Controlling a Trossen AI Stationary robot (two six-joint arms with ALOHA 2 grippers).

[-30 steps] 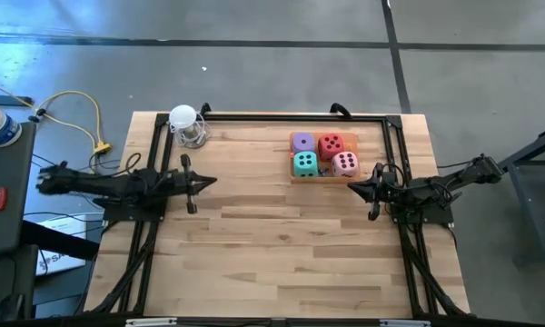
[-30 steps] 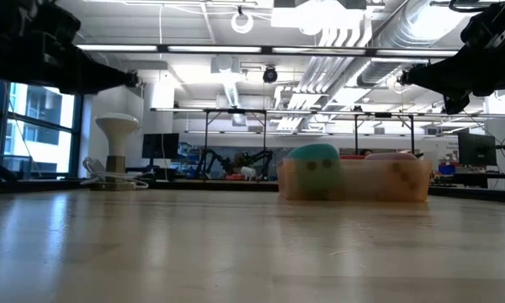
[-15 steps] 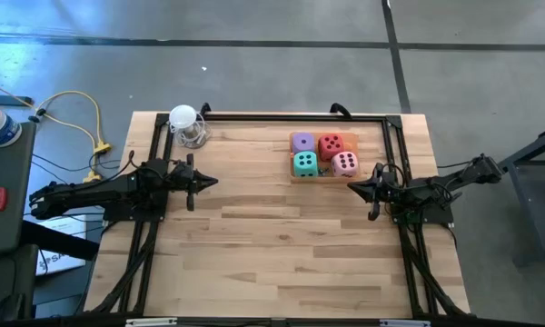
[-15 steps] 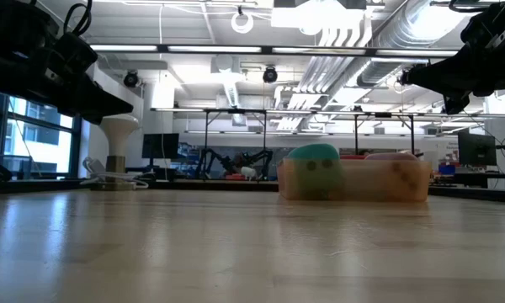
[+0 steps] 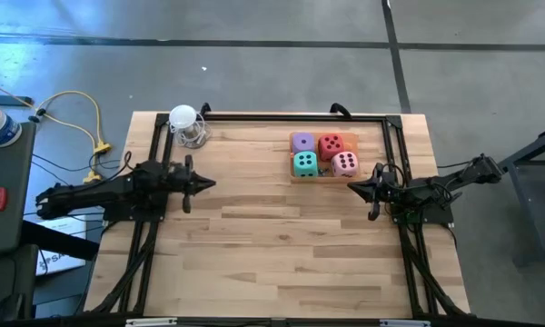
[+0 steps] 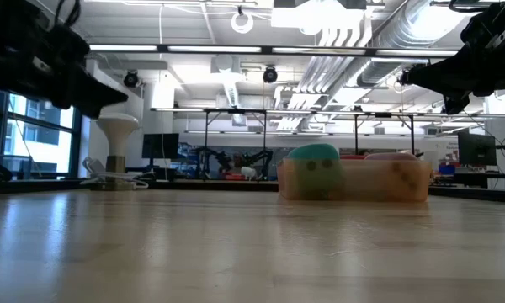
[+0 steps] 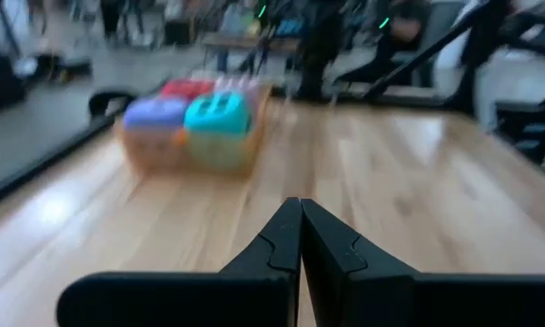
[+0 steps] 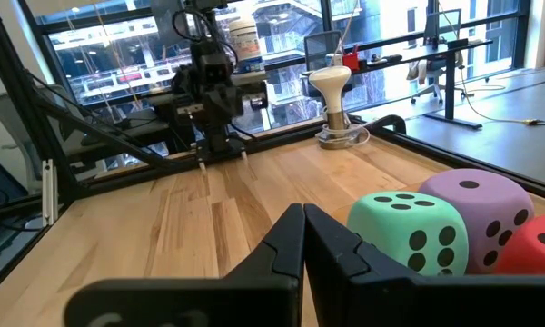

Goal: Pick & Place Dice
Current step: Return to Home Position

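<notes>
**High view: the orange bin (image 5: 353, 139) is filled, and both grippers are closed on nothing**

The orange bin is placed on the wooden table (image 5: 272, 245), close to the black frame rail (image 5: 282, 117) at the table's edge. Four dice are packed tightly inside it, in two rows of two. The purple die (image 5: 302, 142) and the red die (image 5: 331, 144) are found in the row of the bin that lies next to the rail. The teal die (image 5: 304, 163) and the pink die (image 5: 345, 163) are found in the other row. The purple and teal dice are turned toward the side of the bin that faces the left arm, and the red and pink dice toward the side that faces the right arm.

The left gripper (image 5: 209, 182) is held well apart from the bin and is pointed toward it. In the left wrist view its two fingers are seen pressed together, with nothing between them. The right gripper (image 5: 351, 187) is held near the corner of the bin where the pink die sits. In the low view it is seen raised above the bin and clear of it. In the right wrist view its fingers are also pressed together, and nothing is gripped.

A white bulb-shaped object (image 5: 185, 121) on a clear base is placed well apart from the bin, at the table corner on the left arm's side.
</notes>
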